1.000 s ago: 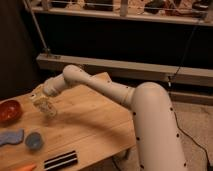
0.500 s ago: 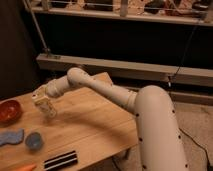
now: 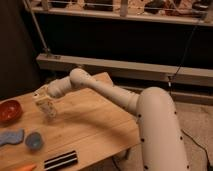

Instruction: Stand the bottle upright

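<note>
The bottle (image 3: 48, 107) is a small whitish plastic bottle with a pale label bearing dark marks. It stands roughly upright on the wooden table (image 3: 95, 125), left of centre. My gripper (image 3: 42, 97) is right at the bottle's top, at the end of the white arm (image 3: 100, 90) that reaches in from the right. The bottle's neck and cap are hidden by the gripper.
A red bowl (image 3: 10, 111) sits at the table's left edge. A blue flat piece (image 3: 11, 137) and a blue round object (image 3: 33, 141) lie near the front left. A black-and-white striped block (image 3: 60, 160) and an orange object (image 3: 22, 167) lie at the front edge.
The arm's elbow and forearm have shifted a little to the right. The bottle stays in the same place under the gripper.
</note>
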Robot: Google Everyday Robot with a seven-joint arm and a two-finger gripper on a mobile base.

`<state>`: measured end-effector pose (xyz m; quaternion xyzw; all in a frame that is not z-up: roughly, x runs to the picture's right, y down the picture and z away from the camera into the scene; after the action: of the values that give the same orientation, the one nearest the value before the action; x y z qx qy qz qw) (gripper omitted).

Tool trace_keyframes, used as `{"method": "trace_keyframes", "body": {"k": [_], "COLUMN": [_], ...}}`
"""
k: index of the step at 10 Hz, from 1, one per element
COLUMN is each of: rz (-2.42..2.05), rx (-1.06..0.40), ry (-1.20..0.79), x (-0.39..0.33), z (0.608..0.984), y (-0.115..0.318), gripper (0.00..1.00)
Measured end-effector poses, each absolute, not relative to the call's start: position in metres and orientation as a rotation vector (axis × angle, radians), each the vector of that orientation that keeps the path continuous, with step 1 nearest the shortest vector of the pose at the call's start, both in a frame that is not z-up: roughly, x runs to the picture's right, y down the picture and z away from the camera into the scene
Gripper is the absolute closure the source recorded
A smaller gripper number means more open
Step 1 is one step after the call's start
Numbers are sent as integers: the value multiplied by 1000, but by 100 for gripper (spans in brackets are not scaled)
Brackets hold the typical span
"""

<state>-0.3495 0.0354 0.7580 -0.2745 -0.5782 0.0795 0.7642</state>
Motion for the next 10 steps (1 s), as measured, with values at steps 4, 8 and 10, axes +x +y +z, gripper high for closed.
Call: {"method": "trace_keyframes", "body": {"k": [4,8,10], "rz": [164,131,137], "rx": [-588,-601,-603], "ry": [-1272,-1319,-1323], "x": [-342,-346,-346], "z": [760,755,757], "y": [40,45,44], "gripper": [44,20,20]}}
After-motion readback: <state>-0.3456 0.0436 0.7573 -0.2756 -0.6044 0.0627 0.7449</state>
